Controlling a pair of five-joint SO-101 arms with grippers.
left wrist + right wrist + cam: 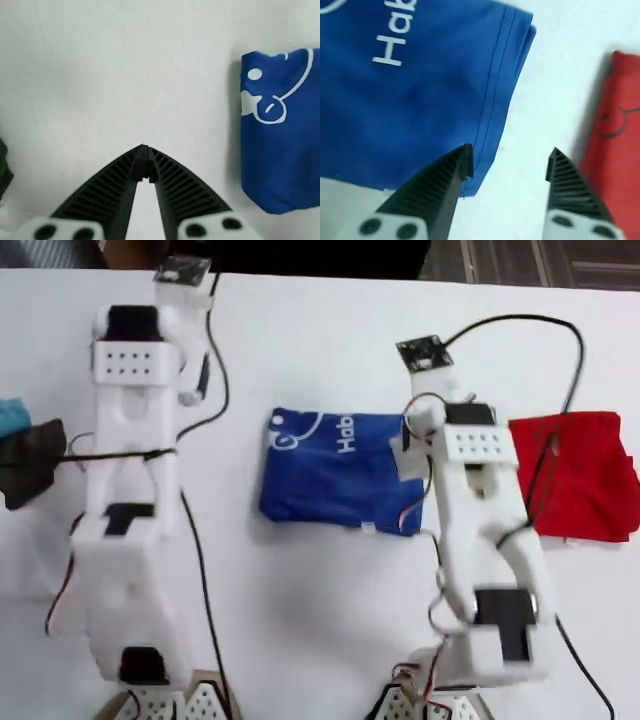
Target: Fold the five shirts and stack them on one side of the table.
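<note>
on a white table (300,620), a blue shirt (335,470) with white print, folded into a neat rectangle and lying flat between the two arms; on the right arm's side of it, across a strip of bare table, a red shirt (575,475), rumpled at its edges, close to the table's right edge; at the opposite edge, beyond the left arm, a black garment (30,460) in a bunch, with a scrap of teal cloth (12,417) touching its far side; left gripper (145,165) closed tight, fingertips meeting, nothing caught between them, poised over bare table with the blue shirt (280,130) off to one side and untouched; right gripper (511,161) spread wide and empty, one fingertip (465,160) at the stitched hem of the blue shirt (420,95), the other above the bare strip between that shirt and the red shirt (615,135); impossible to tell whether the first fingertip presses on the cloth or hangs just above it; in the high view, the right arm bent over the blue shirt's near corner, the left arm stretched out along the table beside the black garment
</note>
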